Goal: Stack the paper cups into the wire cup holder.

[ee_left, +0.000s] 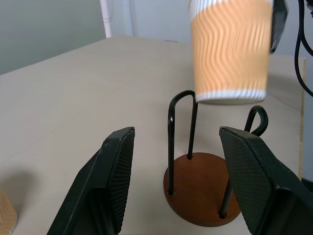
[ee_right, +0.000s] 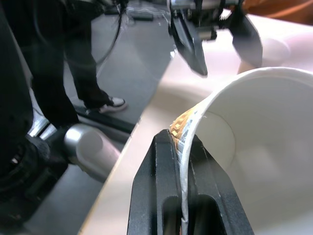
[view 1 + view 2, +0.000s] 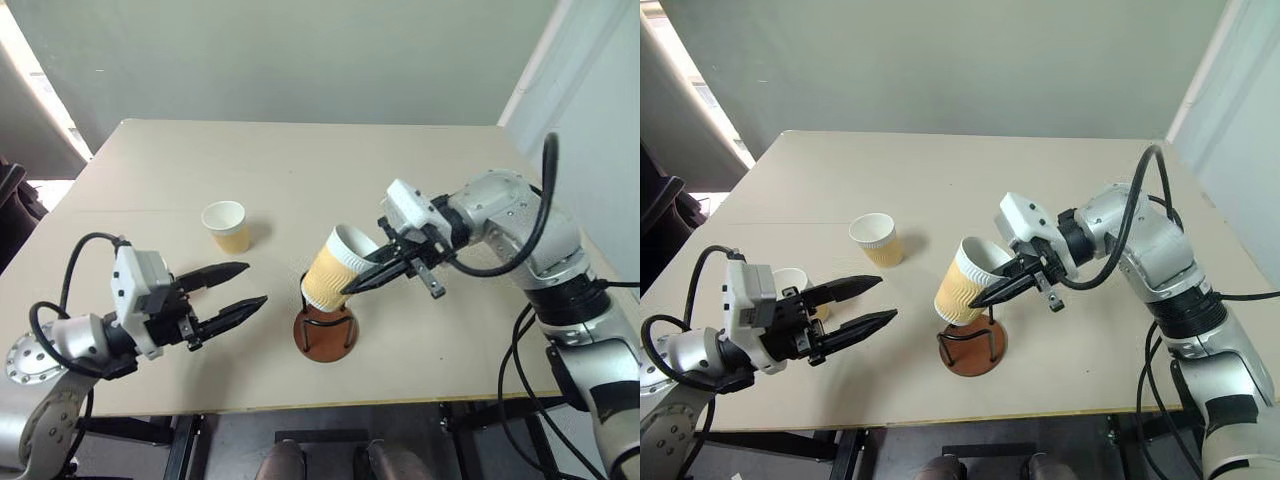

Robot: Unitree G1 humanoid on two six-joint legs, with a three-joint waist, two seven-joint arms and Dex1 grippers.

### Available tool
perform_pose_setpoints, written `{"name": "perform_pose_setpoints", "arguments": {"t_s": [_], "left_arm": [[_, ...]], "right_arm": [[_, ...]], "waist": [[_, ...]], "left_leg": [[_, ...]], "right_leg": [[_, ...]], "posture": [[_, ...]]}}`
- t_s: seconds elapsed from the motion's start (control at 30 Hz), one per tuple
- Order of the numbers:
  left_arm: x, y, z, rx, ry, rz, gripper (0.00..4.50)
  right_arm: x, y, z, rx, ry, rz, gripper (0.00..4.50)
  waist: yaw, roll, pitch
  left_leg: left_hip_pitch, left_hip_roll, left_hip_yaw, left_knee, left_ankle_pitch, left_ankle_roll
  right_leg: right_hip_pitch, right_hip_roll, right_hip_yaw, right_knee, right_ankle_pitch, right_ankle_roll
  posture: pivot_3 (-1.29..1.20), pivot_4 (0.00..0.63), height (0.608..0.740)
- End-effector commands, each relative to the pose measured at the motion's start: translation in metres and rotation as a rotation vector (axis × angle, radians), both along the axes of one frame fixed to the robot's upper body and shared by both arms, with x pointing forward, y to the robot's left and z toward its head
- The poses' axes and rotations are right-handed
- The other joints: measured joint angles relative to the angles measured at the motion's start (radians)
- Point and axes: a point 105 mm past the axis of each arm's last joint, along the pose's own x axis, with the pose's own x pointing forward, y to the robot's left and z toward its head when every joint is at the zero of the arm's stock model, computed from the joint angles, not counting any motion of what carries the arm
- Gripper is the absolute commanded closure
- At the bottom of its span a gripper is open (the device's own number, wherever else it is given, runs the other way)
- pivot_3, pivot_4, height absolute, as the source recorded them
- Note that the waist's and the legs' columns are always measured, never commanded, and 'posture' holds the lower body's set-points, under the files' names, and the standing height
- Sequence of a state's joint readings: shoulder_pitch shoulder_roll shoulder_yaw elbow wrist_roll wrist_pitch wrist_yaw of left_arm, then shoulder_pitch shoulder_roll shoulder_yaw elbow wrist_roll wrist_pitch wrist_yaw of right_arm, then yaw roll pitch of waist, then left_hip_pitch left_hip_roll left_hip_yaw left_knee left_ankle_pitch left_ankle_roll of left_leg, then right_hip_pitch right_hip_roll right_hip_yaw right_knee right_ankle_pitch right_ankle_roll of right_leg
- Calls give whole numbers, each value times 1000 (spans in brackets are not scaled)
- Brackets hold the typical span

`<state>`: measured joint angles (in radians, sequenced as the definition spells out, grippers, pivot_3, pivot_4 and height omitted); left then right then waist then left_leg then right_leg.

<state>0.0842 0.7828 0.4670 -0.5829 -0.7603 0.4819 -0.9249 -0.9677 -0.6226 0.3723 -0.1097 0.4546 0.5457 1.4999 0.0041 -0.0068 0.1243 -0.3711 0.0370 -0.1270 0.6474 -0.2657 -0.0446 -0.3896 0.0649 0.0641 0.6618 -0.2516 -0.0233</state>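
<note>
Right gripper (image 3: 362, 283) pinching a cup (image 3: 336, 267) by its rim, tilted just above the holder (image 3: 325, 334); left gripper (image 3: 240, 290) spread, empty. Nothing stacked yet; two more cups (image 3: 875, 240) (image 3: 798, 283) waiting on the table (image 3: 300, 170).

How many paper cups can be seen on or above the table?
3. One is pinched at its rim by the right gripper over the wire cup holder; one stands upright mid-table; one sits half hidden behind the left gripper.

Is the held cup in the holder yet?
Not yet. The cup, pinched at its rim by the right gripper, hangs tilted above the holder.
</note>
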Motion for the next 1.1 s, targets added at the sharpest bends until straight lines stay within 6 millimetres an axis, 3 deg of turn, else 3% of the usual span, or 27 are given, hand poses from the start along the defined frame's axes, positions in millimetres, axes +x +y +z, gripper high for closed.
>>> {"name": "perform_pose_setpoints", "arguments": {"t_s": [0.03, 0.23, 0.33, 0.63, 0.73, 0.9, 1.0, 1.1], "left_arm": [[-3, -2, 11, 15, -48, 2, 1552], [-3, -2, 12, 20, -45, 11, 1552], [-3, -1, 14, 23, -47, 13, 1552], [-2, 11, 24, 59, -74, 48, 1552], [1, 32, 33, 154, -98, 127, 1552], [2, 87, 51, 383, -64, 327, 1552], [-4, 115, 63, 461, -61, 401, 1552], [4, 142, 52, 582, -2, 488, 1552]], "right_arm": [[0, 4, -5, -20, -80, 19, 4456], [1, -1, -11, -54, -95, 37, 4456], [4, -2, -11, -64, -92, 21, 3903], [13, -9, -5, -38, -89, -49, 991], [20, -19, 11, 32, -53, -104, 30], [23, -27, 68, 380, 141, -158, 30], [37, -13, 99, 647, 199, -254, 30], [39, 20, 72, 606, 86, -326, 30]], "waist": [[0, 0, 0], [1, 0, 0], [1, 0, 0], [1, 0, 0], [2, 0, 0], [-1, 1, 0], [-12, 1, 0], [-13, 0, 0]], "left_leg": [[0, 0, 0, 0, 0, 0], [-1, 0, 0, 0, 0, 0], [-1, 0, 0, 0, 0, 0], [0, 0, 0, 0, 0, 0], [-1, 0, 0, 0, 0, 0], [-1, 0, -1, 0, 0, -1], [2, 0, -1, -2, 0, -2], [4, 1, -2, -5, -1, -1]], "right_leg": [[0, 0, 0, 0, 0, 0], [0, 0, 0, -1, 0, 0], [0, 0, 0, -1, 0, 0], [0, 0, 0, -1, 0, 0], [0, 0, 0, -1, 0, 0], [-1, 1, 1, 0, -1, -1], [-1, 1, 2, 0, -1, -2], [-1, 2, 2, 0, -3, -5]], "posture": [[0, 150, 740], [0, 150, 740], [0, 150, 740], [0, 150, 740], [0, 150, 740], [0, 150, 740], [0, 150, 740], [0, 150, 740]]}}
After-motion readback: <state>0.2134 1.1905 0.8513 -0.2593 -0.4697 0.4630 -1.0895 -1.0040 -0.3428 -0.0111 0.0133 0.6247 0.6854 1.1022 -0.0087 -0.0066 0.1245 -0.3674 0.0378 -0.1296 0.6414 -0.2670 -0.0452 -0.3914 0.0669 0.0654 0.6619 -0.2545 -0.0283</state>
